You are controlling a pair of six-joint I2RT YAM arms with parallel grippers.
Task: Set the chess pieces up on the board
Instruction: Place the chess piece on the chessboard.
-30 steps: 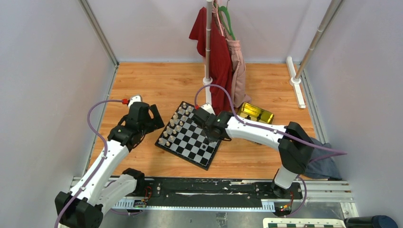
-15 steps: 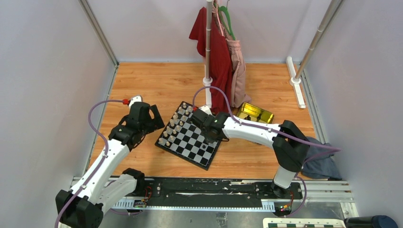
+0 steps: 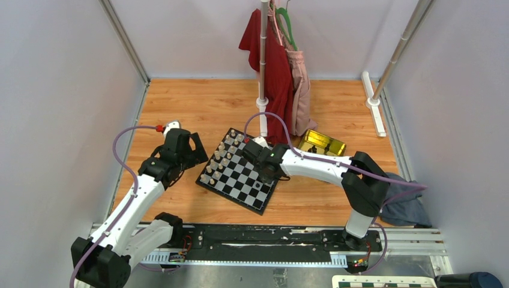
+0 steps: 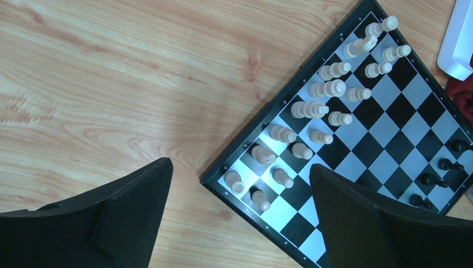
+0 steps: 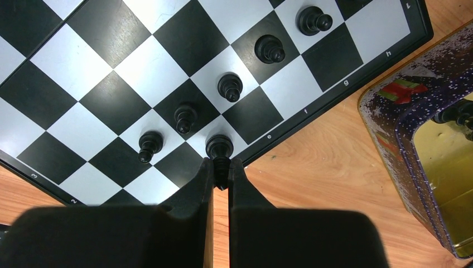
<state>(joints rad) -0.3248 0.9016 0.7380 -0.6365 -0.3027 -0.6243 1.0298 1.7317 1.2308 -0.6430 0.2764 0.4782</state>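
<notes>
The chequered board (image 3: 240,175) lies tilted at the table's middle, with cream-white pieces along its left side (image 4: 326,89). Black chess pieces (image 5: 230,86) stand in a diagonal row near its right rim (image 5: 334,95). My right gripper (image 5: 221,164) is shut on one black chess piece (image 5: 220,146), held upright over a white square at that rim. In the top view this gripper (image 3: 264,171) sits at the board's right edge. My left gripper (image 4: 240,164) hangs open above the board's near-left corner, its fingers (image 4: 134,206) wide apart and holding nothing.
A gold tin tray (image 3: 322,143) lies just right of the board, with a black piece (image 5: 454,114) inside it. A clothes pole (image 3: 262,102) with red and pink garments (image 3: 279,72) stands behind. A grey cloth (image 3: 403,207) lies at the right.
The right arm has lowered slightly with the black piece in its grip, reaching the board's right edge. The left arm has hardly moved.
</notes>
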